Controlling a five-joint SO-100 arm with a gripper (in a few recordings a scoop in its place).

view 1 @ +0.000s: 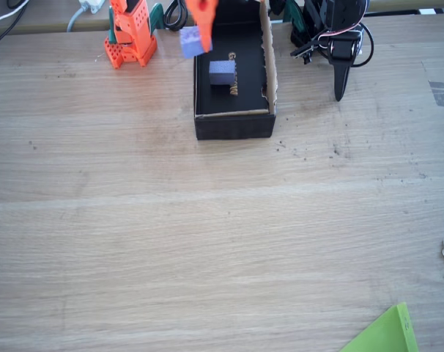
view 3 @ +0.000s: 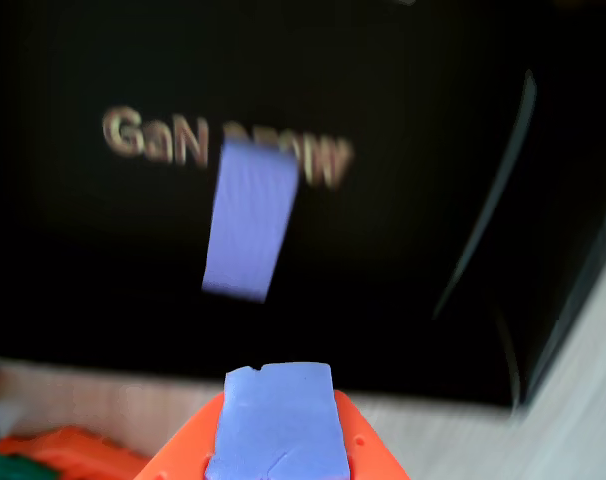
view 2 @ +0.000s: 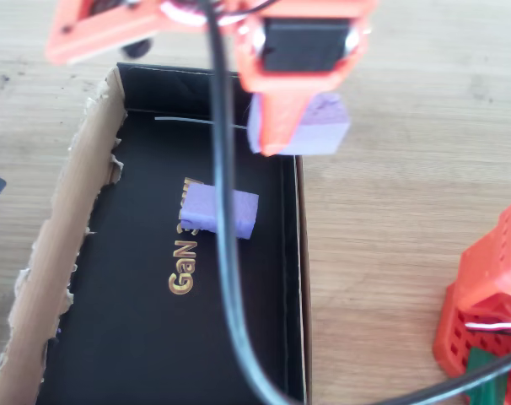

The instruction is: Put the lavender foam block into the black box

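Observation:
My orange gripper (view 1: pixel 196 38) is shut on the lavender foam block (view 1: pixel 191 42) and holds it in the air over the left wall of the black box (view 1: pixel 233 126). From overhead, the block (view 2: pixel 316 126) hangs at the box's left wall, under the orange finger (view 2: pixel 281 101). The wrist view has the block (view 3: pixel 278 425) at the top, with the black box floor (view 3: pixel 83 260) below it. A darker purple-blue block (view 2: pixel 220 211) lies inside the box on the gold print, also seen as a purple-blue block (view 1: pixel 222 72) in the fixed view.
The box has a torn brown edge (view 2: pixel 61 253). The arm's orange base (view 1: pixel 130 40) stands left of the box in the fixed view. A black cable (view 2: pixel 230 278) crosses over the box. A green sheet corner (view 1: pixel 387 334) lies at the table's near right.

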